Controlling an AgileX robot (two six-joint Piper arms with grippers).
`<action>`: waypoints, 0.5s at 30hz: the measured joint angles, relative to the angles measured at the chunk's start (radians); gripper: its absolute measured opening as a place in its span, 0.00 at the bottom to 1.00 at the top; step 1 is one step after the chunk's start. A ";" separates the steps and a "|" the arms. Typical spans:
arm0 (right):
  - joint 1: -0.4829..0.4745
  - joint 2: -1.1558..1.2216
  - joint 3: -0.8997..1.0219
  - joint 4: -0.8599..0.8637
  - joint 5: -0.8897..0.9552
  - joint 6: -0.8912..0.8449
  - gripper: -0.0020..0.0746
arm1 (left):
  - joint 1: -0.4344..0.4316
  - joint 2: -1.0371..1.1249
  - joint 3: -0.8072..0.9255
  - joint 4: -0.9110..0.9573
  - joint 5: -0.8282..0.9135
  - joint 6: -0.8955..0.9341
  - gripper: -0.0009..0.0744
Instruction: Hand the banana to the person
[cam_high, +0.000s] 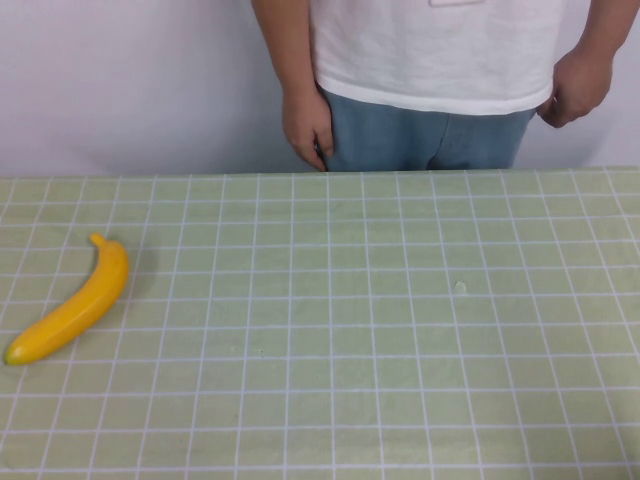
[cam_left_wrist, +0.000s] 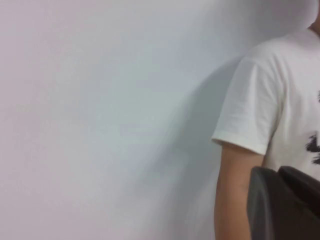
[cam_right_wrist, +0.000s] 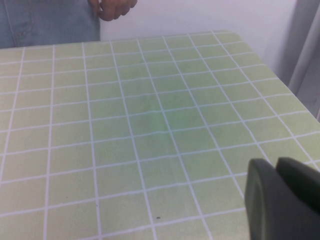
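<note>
yellow and glossy, the banana (cam_high: 74, 304) lies on the left side of the table (cam_high: 380, 330), near the left edge, its short stem toward the far side and its greenish tip toward the near edge. the table wears a pale green cloth ruled with white grid lines. the person (cam_high: 440, 60) stands at the far edge, in a white t-shirt and blue jeans, with both hands down at the hips; one hand (cam_high: 306, 125) hangs beside the jeans, the other (cam_high: 574, 88) is curled loosely. the banana is well apart from them. neither arm shows in the high view. the left gripper (cam_left_wrist: 285, 205) is only a dark shape in its wrist view, raised and facing the wall (cam_left_wrist: 100, 115) and the person's sleeve. the right gripper (cam_right_wrist: 282, 200) is a dark shape above the cloth near the table's right side.
</note>
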 joint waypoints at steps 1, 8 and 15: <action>0.000 0.000 0.000 0.000 0.000 0.000 0.01 | 0.000 0.011 0.000 -0.002 -0.003 0.000 0.01; 0.000 0.000 0.000 0.000 0.000 0.000 0.01 | 0.000 0.056 -0.001 -0.001 0.038 0.021 0.01; 0.000 0.000 0.000 0.000 0.000 0.000 0.01 | 0.000 0.174 -0.106 0.168 0.334 0.006 0.01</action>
